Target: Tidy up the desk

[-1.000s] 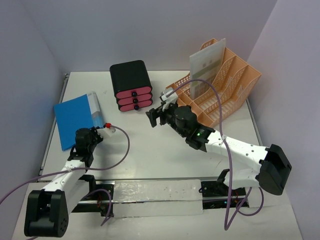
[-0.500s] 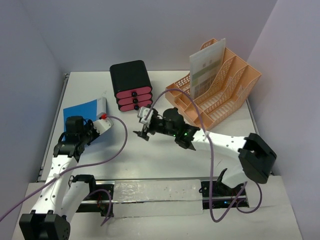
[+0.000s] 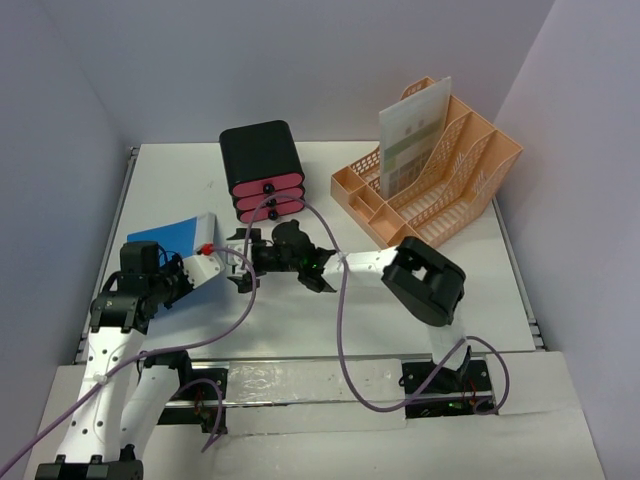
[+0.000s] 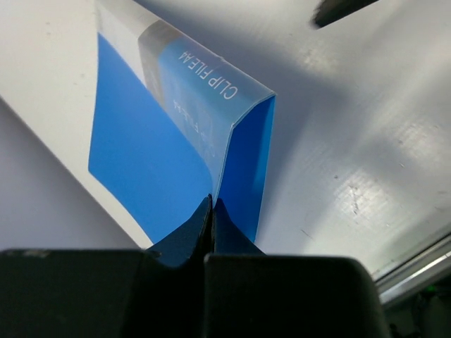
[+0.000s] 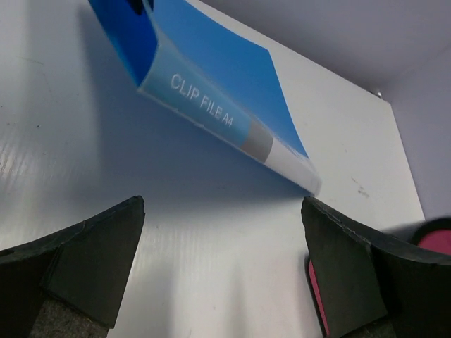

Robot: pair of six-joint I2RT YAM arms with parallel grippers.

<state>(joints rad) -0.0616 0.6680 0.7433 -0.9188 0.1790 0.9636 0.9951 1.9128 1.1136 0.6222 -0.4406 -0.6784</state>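
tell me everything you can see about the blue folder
The folder is a thin blue plastic file with a translucent spine printed CLIP FILE A4 and a grey-and-white band at one end. It is closed, tilted and seemingly held above the desk, which shows its shadow, on the left side. The left end effector is shut on one corner of its cover. The right end effector is open and faces the spine without touching it.

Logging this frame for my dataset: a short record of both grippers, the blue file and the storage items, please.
left gripper: shut on clip file edge
right gripper: open, facing its spine, not touching
clip file: blue, tilted above desk
drawer box: black, pink drawers, rear
file rack: peach, rear right, holds sheet
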